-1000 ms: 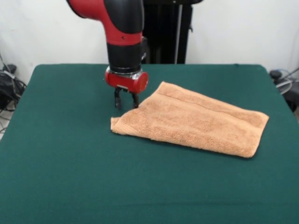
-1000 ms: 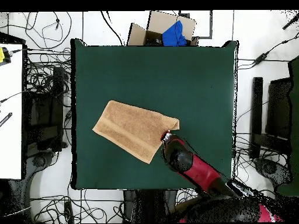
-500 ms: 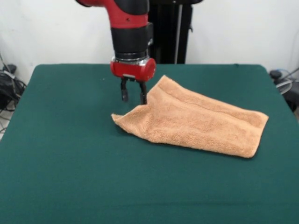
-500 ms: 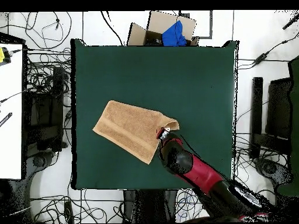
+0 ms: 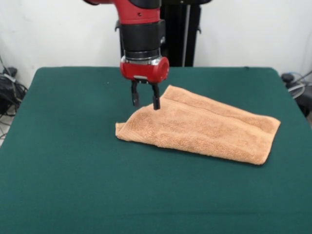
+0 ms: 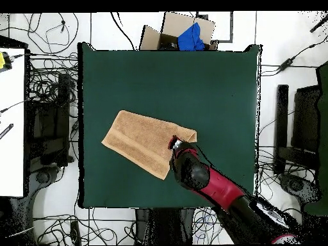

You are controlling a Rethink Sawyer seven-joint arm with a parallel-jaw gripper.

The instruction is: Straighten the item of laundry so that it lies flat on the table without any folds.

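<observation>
- The towel (image 5: pixel 202 126) lies on the table (image 5: pixel 73 185), folded over on itself, not spread out.
- In the front view it stretches from a blunt corner near the table's middle out toward the right edge, where its far corner stops short of that edge.
- A raised fold line runs along its length, parallel to the upper long edge, so at least two layers are stacked.
- Overhead, the towel (image 6: pixel 148 142) sits left of the table's (image 6: pixel 211 77) centre, tilted, well clear of all four edges.
- The gripper (image 5: pixel 145 97) hangs from the red and black arm (image 5: pixel 141 34) over the towel's left end, close to its back edge.
- Its two dark fingers (image 5: pixel 156 100) point down at a slight tilt, spread with a clear gap between them and nothing held.
- The tips hover a little way above the cloth, not touching it.
- Overhead, the arm (image 6: pixel 211 186) reaches in from the lower right corner and covers the towel's right end; the gripper itself shows at the arm's end there.
- A cardboard box with something blue (image 6: pixel 192 35) in it sits on the floor beyond the table's top edge in the overhead view.
</observation>
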